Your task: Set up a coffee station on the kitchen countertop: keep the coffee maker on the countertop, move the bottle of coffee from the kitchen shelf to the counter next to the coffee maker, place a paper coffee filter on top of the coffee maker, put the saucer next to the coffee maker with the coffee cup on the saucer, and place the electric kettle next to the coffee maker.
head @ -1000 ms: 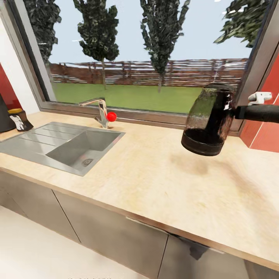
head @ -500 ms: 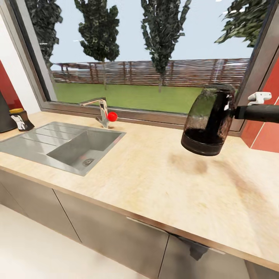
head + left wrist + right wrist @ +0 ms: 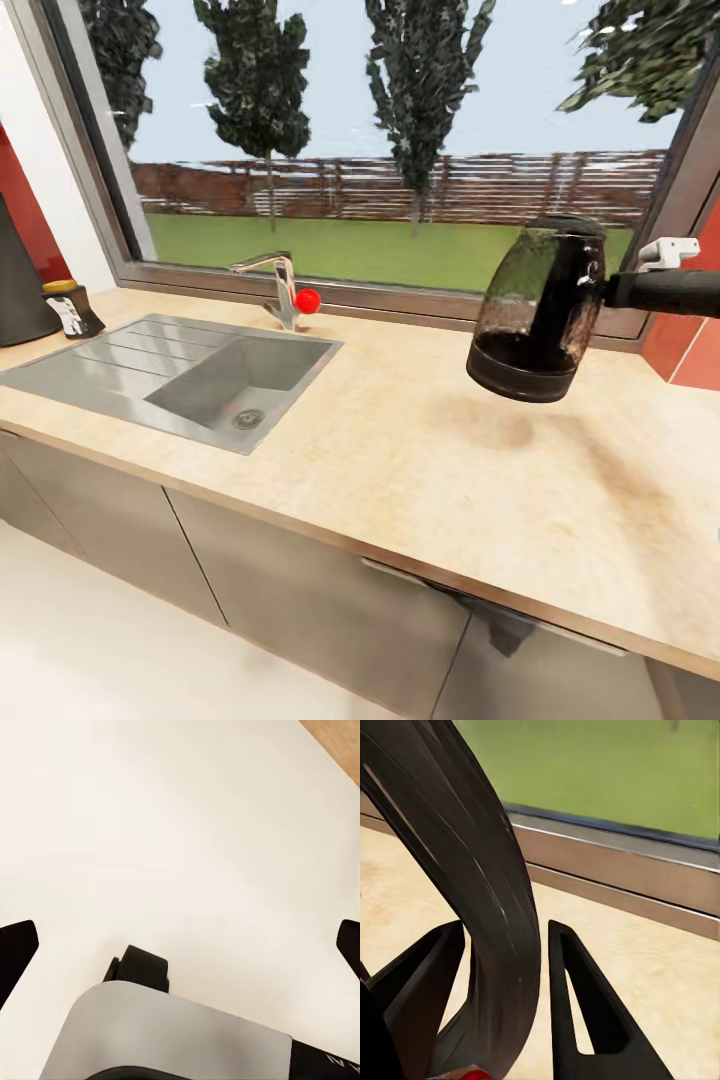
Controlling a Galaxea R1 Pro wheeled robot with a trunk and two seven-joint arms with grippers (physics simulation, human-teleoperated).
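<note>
The kettle hangs in the air above the bench, over its right part, near the back edge by the window. It tips a little. The right tool holds it by the black handle, one finger on each side. The coffee maker stands far off at the left end of the bench, past the sink, with the coffee bottle right beside it. The left tool is open wide and holds nothing, over the pale floor.

I think the job now is to carry the kettle left. Keep it high over the tap. Hold it upright. Set it down gently on bare bench by the coffee maker, clear of the bottle.
</note>
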